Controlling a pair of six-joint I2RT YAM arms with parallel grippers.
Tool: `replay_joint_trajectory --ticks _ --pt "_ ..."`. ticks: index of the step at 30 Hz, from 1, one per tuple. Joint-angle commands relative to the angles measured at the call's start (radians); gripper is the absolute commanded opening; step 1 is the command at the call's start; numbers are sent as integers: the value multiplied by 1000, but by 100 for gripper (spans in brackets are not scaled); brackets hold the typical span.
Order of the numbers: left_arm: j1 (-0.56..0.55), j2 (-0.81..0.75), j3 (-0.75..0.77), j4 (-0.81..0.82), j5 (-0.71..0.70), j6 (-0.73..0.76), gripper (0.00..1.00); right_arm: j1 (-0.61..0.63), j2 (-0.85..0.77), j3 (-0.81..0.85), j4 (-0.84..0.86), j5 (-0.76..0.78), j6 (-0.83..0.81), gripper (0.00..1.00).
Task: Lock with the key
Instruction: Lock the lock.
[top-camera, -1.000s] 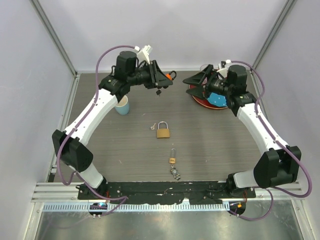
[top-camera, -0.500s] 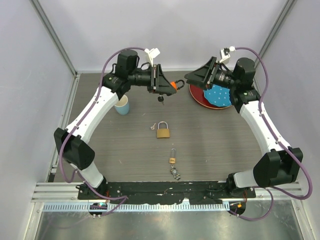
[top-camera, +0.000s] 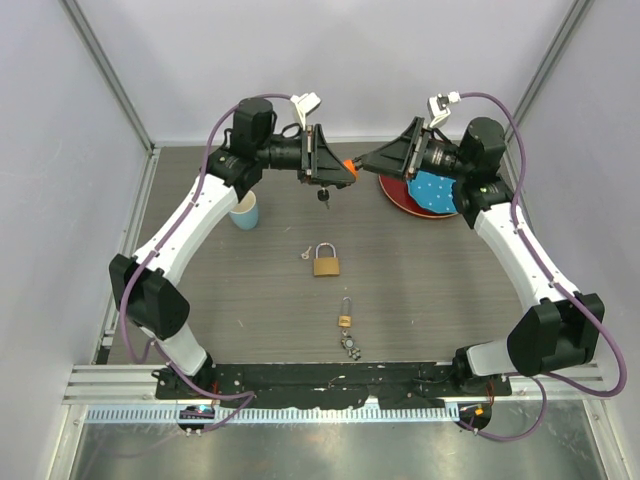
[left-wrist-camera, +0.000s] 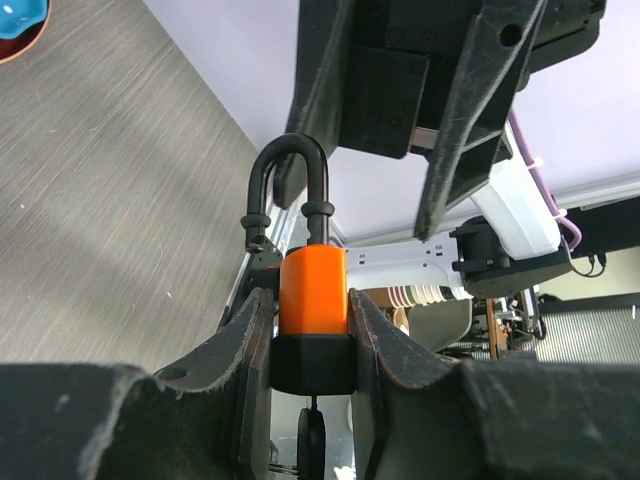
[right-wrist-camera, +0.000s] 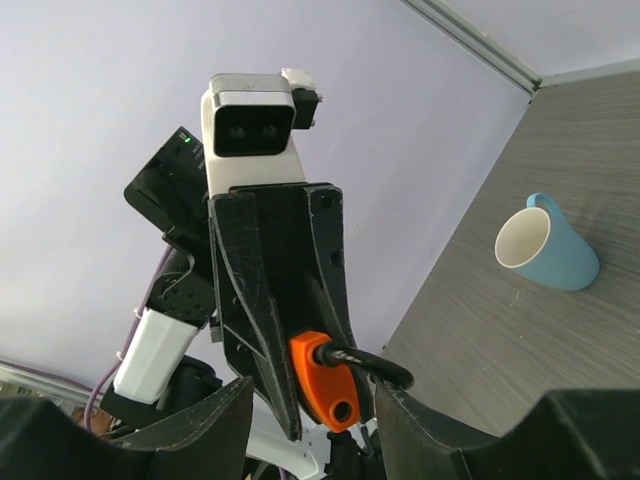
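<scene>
My left gripper (top-camera: 342, 172) is shut on a small orange padlock (left-wrist-camera: 313, 292) with a black base and holds it high above the table's far side. Its black shackle (left-wrist-camera: 290, 180) is open: one leg sits in the body and the other is out, leaving an empty hole in the right wrist view (right-wrist-camera: 344, 409). The key's black head (left-wrist-camera: 312, 440) hangs under the lock and also shows in the top view (top-camera: 322, 197). My right gripper (top-camera: 366, 160) is open, its fingers (right-wrist-camera: 205, 425) level with the lock on either side, not touching it.
A big brass padlock (top-camera: 327, 262) lies mid-table with a small silver key (top-camera: 303, 254) beside it. A tiny brass padlock (top-camera: 344, 321) with a silver keychain (top-camera: 351, 346) lies nearer. A blue mug (top-camera: 244, 212) stands left. A red plate (top-camera: 392, 192) holds a blue cloth (top-camera: 437, 189).
Both grippers have risen and moved toward each other. The left one turned the orange lock to face the right gripper, whose open fingers now reach the lock.
</scene>
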Motion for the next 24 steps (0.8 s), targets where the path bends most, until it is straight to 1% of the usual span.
replay_joint_trajectory --ticks 1,5,6,10,15,19,22,23,24 --pt "0 -45 14 101 68 -31 0 2 -4 42 -52 15 -90 58" --pt "0 -51 18 47 56 4 0 -4 -9 62 -51 20 -101 58" --pt "0 -50 28 24 45 38 0 -5 -17 77 -51 18 -104 58" --pt "0 -42 54 -112 25 118 0 -11 -27 114 -52 23 -112 58" --pt "1 -25 94 -228 21 195 0 -18 -24 143 -77 29 -133 58" --pt "0 -27 95 -223 28 195 0 -16 -21 140 -103 30 -148 59" --pt "0 -34 72 -147 44 140 0 -10 -27 107 -138 37 -187 60" --pt "0 -39 63 -116 57 97 0 -4 -29 102 -164 38 -214 60" --pt "0 -40 55 -52 61 74 0 1 -29 93 -176 41 -224 61"
